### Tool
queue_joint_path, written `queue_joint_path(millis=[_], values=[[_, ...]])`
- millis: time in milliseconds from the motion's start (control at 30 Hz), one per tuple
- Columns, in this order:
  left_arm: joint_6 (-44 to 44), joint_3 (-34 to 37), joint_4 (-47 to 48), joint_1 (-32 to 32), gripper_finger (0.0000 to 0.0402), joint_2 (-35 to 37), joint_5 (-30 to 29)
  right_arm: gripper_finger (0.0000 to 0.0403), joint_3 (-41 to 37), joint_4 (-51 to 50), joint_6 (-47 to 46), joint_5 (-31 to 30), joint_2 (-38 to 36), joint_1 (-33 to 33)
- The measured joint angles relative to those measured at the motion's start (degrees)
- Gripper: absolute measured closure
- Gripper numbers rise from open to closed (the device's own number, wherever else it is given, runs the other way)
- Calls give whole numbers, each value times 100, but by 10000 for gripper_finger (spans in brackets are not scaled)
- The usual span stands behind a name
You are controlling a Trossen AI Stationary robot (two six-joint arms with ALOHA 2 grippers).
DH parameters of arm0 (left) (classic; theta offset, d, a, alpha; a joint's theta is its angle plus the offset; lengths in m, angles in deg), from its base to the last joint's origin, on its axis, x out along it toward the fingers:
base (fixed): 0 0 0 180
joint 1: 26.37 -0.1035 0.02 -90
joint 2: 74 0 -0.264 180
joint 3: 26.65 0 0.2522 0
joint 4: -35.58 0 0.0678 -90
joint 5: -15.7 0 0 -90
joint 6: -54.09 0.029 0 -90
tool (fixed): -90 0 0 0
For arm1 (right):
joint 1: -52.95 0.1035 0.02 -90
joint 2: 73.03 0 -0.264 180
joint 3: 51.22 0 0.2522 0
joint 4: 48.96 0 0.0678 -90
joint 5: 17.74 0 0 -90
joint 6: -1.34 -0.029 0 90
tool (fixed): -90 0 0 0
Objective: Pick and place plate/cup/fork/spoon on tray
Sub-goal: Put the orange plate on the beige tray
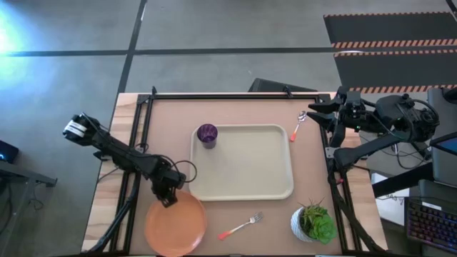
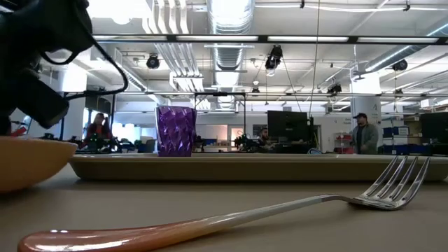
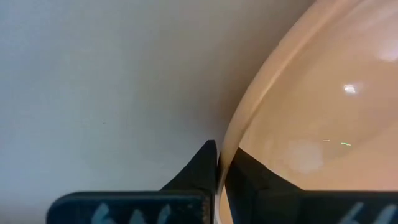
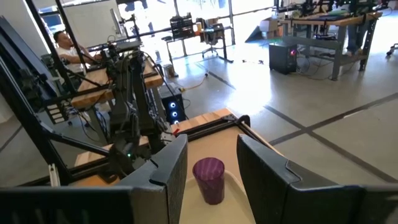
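Gripping the plate (image 1: 176,227) by its rim: the left gripper (image 1: 168,198) sits at the plate's far edge, near the tray's left front corner. In the left wrist view the fingers (image 3: 202,165) are clenched on the rim, one outside and one inside the plate (image 3: 323,118). The plate is at the front left of the desk (image 1: 314,168), off the tray (image 1: 246,164); whether it is lifted or resting can't be told from above. In the low view its edge (image 2: 31,161) shows at far left.

Cup (image 1: 207,134) stands upright in the tray's far left corner, also seen in the low view (image 2: 176,130) and the right wrist view (image 4: 209,179).

Fork (image 1: 241,225) lies on the desk in front of the tray, tines toward the potted plant (image 1: 313,222), handle pointing front-left. Low view has it close up (image 2: 231,217).

Spoon (image 1: 298,126) lies on the desk just beside the tray's far right corner, bowl away from the tray's front.

Right gripper (image 1: 318,111) waits at the far right edge of the desk, fingers (image 4: 171,165) released, spread apart and holding nothing. People are visible in the room beyond.
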Motion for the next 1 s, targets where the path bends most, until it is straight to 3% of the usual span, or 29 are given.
queue_joint_path(millis=[167, 433, 600, 767, 1000], values=[[-292, -268, -770, -5, 401, 145, -456, 273, 0, 0, 3, 0, 0, 0], [-947, -874, -1291, -175, 401, 854, -2082, 273, 0, 0, 17, 2, -2, 0], [-844, -1370, -1289, -448, 401, 831, -3055, 273, 0, 0, 17, 4, -2, 0], [11, -2076, -1079, -945, 401, 163, -3022, 273, 0, 0, 17, 9, -2, 0], [1552, -3749, 310, -1761, 401, -1020, -2699, 273, 0, 0, 62, 13, -2, 0]])
